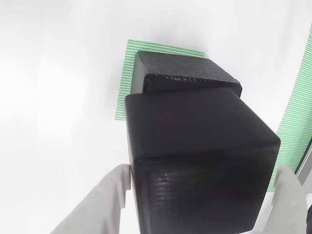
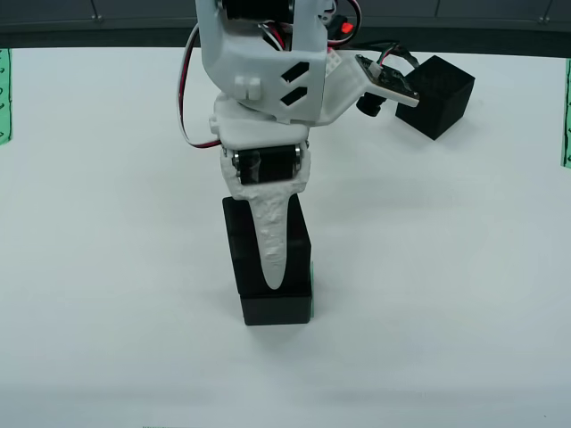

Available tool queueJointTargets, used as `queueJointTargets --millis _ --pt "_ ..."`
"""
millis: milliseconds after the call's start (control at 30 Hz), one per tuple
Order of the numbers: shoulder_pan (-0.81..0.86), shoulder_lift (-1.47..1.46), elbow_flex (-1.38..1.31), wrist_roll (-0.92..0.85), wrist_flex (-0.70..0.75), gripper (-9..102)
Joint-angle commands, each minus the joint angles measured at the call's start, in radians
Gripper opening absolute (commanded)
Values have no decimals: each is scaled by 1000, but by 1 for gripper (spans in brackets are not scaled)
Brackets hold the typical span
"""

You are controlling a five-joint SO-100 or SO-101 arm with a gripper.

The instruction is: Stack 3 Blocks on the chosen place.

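In the view that rides on the gripper, a matte black block (image 1: 195, 146) sits between my two white fingers (image 1: 114, 187), and my gripper (image 1: 202, 180) is shut on it. It rests on, or just above, a second black block (image 1: 185, 70), shifted slightly off it. That lower block stands on the chosen place (image 1: 127, 73), a green-and-white striped patch. From the front view, my gripper (image 2: 272, 259) reaches down over the two-high stack: upper block (image 2: 239, 245), lower block (image 2: 277, 310), with a sliver of the patch (image 2: 311, 276) showing. A third block (image 2: 435, 94) lies on the table at the back right.
The table is white. Other green striped patches lie at the left edge (image 2: 4, 94) and right edge (image 2: 566, 111) of the front view, and one runs along the right side (image 1: 297, 107) of the gripper view. A dark strip borders the table's far edge.
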Motion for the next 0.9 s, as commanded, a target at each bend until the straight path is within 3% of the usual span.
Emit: queueJointTargets --millis 0,500,867 --pt "-12 26 -29 -31 -2 36" --pt "-109 448 314 -483 -57 36" --pt "-565 782 738 -469 -94 41"
